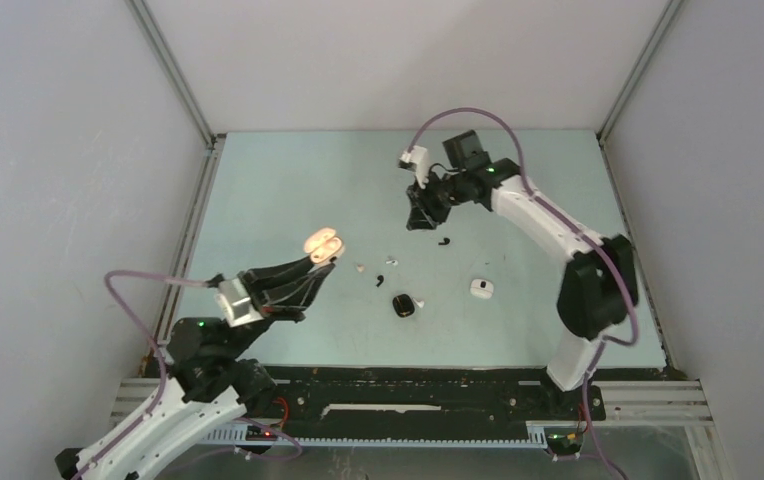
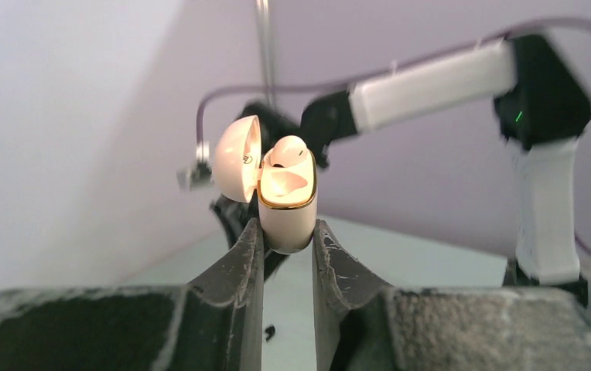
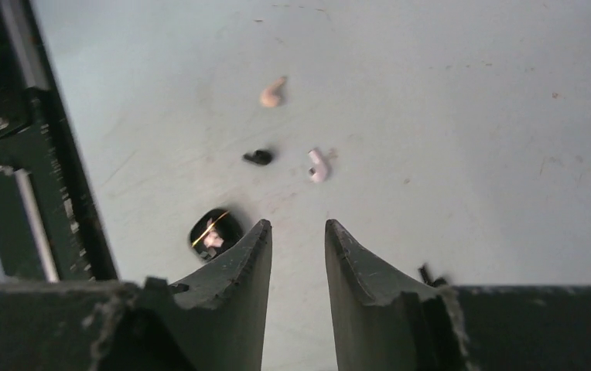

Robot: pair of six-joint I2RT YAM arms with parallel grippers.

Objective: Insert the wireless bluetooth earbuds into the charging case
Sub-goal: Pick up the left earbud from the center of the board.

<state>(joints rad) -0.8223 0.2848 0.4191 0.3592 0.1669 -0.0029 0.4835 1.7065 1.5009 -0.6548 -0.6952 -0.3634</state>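
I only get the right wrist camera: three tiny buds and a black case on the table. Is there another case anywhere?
Observer: Yes. The left jaws are shut on a pale case, held above the table, lid open.
Operator: Anything inside?
Observer: One pale bud sits in one slot; the other looks empty.
Operator: Any more?
Observer: A white case lies on the table, right of the black case in the top view.

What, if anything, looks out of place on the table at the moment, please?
Small earbuds lie scattered loose on the table, outside any case: a beige earbud, a white earbud and a black earbud. The left hand holds the pale case open in mid-air.
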